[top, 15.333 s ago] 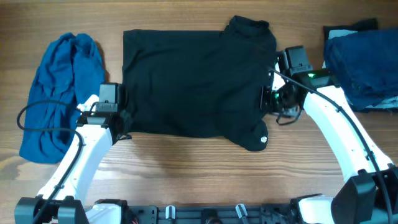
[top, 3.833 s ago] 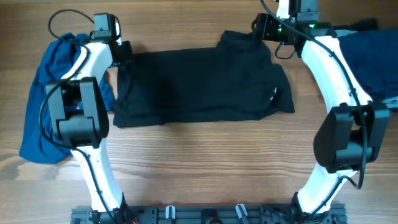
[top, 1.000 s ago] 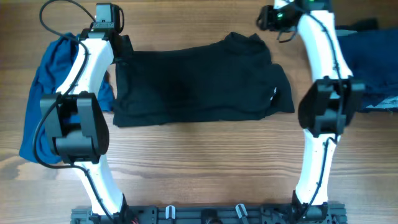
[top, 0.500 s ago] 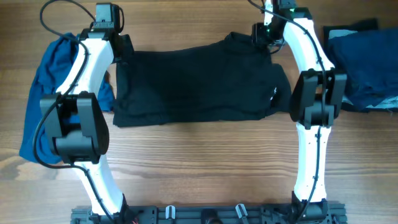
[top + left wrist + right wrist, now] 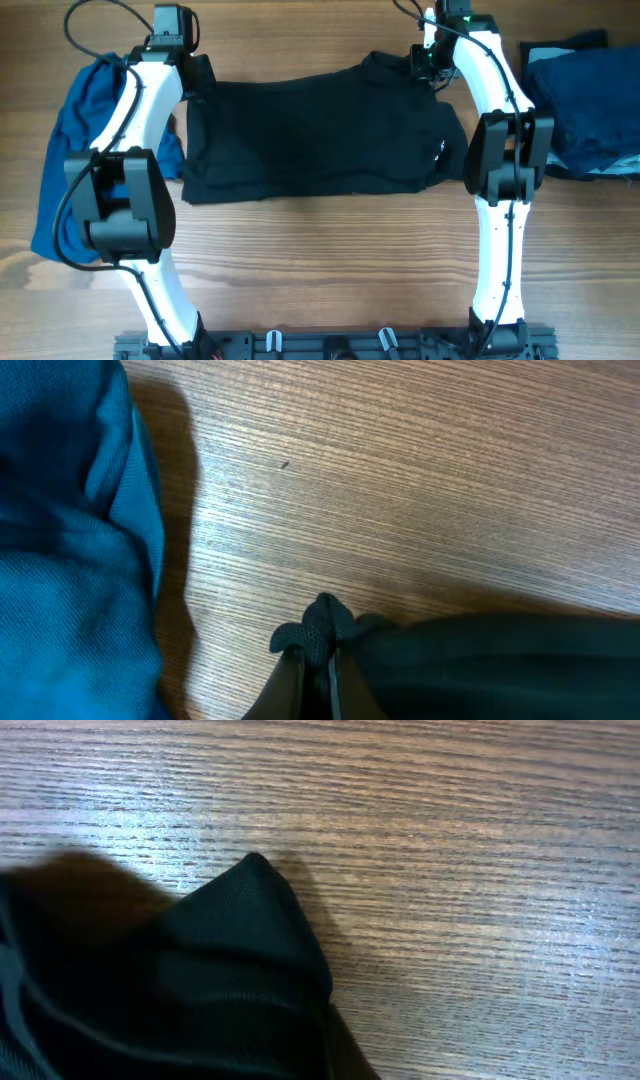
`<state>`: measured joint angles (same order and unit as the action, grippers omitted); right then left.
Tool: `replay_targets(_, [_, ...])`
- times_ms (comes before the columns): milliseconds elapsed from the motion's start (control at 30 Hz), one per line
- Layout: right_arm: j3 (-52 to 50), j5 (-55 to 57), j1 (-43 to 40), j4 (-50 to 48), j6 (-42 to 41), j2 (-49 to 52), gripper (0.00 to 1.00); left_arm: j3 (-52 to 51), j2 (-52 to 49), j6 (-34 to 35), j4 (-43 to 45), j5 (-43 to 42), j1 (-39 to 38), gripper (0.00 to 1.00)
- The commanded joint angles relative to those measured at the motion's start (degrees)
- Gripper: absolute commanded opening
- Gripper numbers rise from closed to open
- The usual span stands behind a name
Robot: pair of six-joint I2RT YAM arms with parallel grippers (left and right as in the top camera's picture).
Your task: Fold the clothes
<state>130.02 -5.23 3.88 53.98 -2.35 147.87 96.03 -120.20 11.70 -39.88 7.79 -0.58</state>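
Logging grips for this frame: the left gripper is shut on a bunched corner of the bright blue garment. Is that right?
No. The left gripper is shut on a bunched corner of the black T-shirt; the bright blue garment lies apart beside it, as the left wrist view shows.

The T-shirt (image 5: 320,130) lies spread on the table (image 5: 320,270); a garment (image 5: 70,150) lies just left; a pile of clothes (image 5: 580,110) lies right.

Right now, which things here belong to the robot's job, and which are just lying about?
In the job: black soft-fabric T-shirt; left claw and right claw, each shut on a far corner of it.
Lying about: crumpled bright blue cloth garment; dark navy fabric pile.
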Motion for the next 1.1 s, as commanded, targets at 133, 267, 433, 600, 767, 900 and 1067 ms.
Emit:
replay_targets(133, [0.50, 0.52, 0.02, 1.18, -2.10, -1.60, 0.04, 0.42, 2.14, 0.76, 1.07, -0.24, 0.44, 0.04])
replay_targets(267, [0.50, -0.31, 0.02, 2.21, -2.05, -6.62, 0.04, 0.42, 3.41, 0.76, 1.55, -0.24, 0.44, 0.04])
replay_targets(433, [0.50, -1.70, 0.02, 4.31, -1.53, -11.47, 0.04, 0.42, 4.85, 0.74, 1.46, -0.22, 0.44, 0.04])
replay_targets(600, [0.50, -2.49, 0.00, 8.74, 0.87, -13.92, 0.04, 0.42, 6.03, 0.74, 0.20, -0.24, 0.42, 0.04])
replay_targets(767, [0.50, -2.54, -0.24, 13.90, 0.87, -14.29, 0.04, 0.42, 6.21, 0.74, -2.93, -0.24, 0.44, 0.04])
replay_targets(900, [0.50, -4.24, -1.18, 17.84, 0.87, -14.43, 0.04, 0.42, 6.21, 0.72, -5.31, -0.22, 0.44, 0.04])
replay_targets(1067, [0.50, -6.73, -4.11, 24.24, 0.92, -15.58, 0.04, 0.42, 6.21, 0.72, -8.66, -0.22, 0.44, 0.04])
